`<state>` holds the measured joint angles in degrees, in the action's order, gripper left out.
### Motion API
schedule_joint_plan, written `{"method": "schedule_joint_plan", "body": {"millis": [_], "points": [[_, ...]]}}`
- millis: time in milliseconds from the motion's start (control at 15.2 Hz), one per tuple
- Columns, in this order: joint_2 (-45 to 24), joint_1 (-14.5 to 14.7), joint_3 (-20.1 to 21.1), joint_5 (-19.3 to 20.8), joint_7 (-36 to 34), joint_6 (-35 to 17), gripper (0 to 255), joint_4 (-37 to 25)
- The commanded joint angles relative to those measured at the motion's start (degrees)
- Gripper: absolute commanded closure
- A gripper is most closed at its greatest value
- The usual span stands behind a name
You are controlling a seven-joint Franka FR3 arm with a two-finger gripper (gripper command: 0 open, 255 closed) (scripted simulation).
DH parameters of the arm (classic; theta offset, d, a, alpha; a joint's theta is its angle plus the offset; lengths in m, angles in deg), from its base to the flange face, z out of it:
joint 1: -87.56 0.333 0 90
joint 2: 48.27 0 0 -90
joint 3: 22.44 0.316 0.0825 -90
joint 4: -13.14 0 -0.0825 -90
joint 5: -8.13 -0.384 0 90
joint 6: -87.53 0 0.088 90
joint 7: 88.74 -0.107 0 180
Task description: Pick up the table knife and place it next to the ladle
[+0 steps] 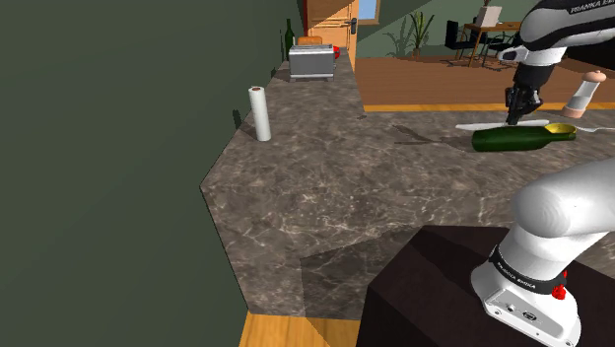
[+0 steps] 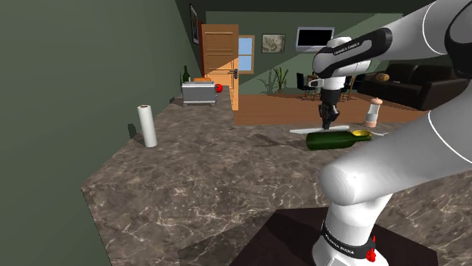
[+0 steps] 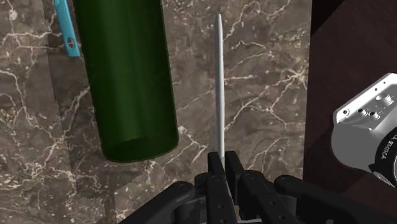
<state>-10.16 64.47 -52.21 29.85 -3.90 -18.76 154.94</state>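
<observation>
The pick looks done. The gripper (image 3: 220, 160) is closed narrowly on the table knife (image 3: 219, 83) near its middle, its two black fingers pinching the metal with part of the knife running straight out ahead of them and part sticking out behind. In the shoulder view the knife juts sideways from the fingertips just above the green bottle (image 1: 520, 138). My judgement is that it hangs clear of the desk (image 1: 345, 187) rather than resting on it, though no gap is plainly visible.

The carry and the set-down are still to come. The ladle (image 1: 563, 128) appears to be the yellow-bowled piece at the bottle's neck end, with a pale handle trailing away from the bottle. A blue strip with a hole in it (image 3: 65, 28), on the far side of the bottle from the knife, may be that same handle, but I cannot be sure. The knife therefore has to pass the bottle and come down on bare desk beside the ladle.

The knife is plain white to pale grey, long and very slim. In the wrist view it is seen almost edge-on, as a thin sliver tapering to a fine point, and it lies roughly parallel to the bottle's side and a little apart from it. No separate handle can be made out, and the gripper covers the middle part.
</observation>
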Motion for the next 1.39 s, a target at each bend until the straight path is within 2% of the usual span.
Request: {"method": "schedule_joint_plan", "body": {"millis": [0, 594, 1320], "points": [[1.1, -1.5, -2.0, 1.6, 2.7, 0.4, 255, 0.1], [2.7, -6.7, -11.8, 7.9, 15.0, 1.6, 255, -2.9], [0.5, -6.8, -16.0, 10.6, 14.1, -7.3, 255, 3.5]]}}
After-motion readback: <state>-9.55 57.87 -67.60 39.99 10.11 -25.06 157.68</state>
